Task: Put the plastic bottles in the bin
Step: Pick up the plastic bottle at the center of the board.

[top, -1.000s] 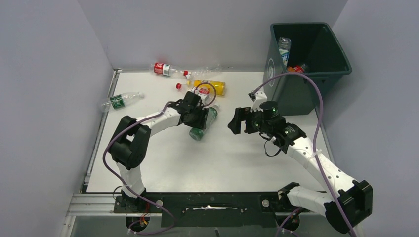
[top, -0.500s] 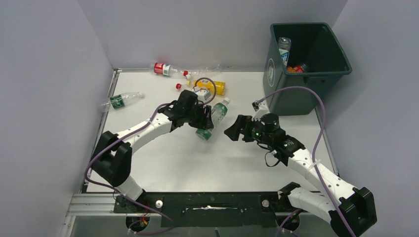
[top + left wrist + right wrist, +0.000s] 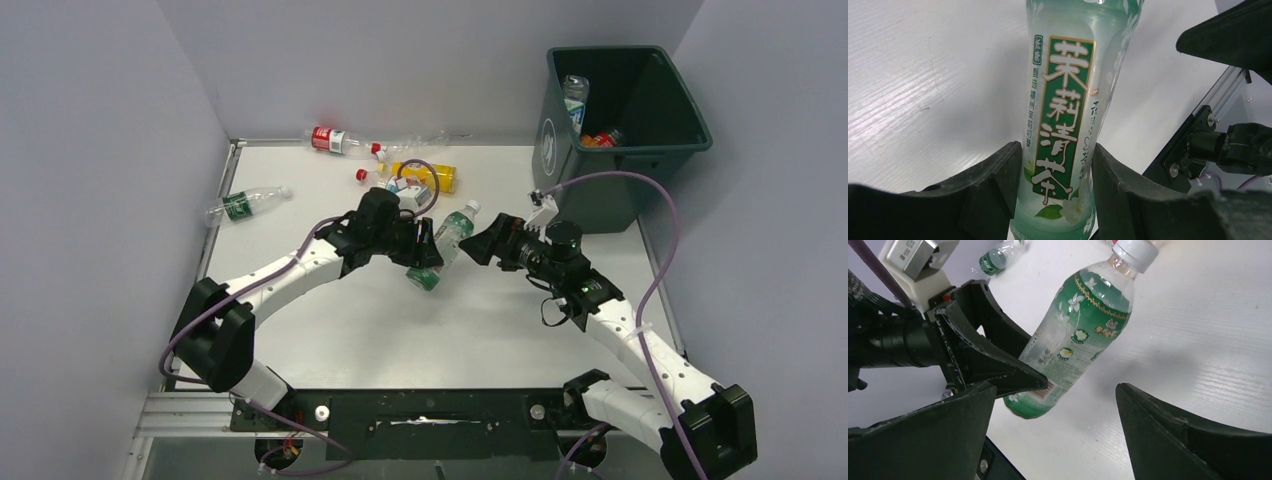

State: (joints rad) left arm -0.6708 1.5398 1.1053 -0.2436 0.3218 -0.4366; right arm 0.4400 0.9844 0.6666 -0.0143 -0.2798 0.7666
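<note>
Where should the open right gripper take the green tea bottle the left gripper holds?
Likely the green tea bottle by its free upper body below the white cap, right gripper coming from the cap end; the left gripper clamps the lower body.

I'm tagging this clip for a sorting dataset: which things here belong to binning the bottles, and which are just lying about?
Belongs to the job:
tea bottle gripped in the left claw; open right claw facing it; bin; red-label bottle, yellow bottle and green-label bottle on the table; clear bottle and orange bottle inside it.

Just there:
purple cables; front rail.
</note>
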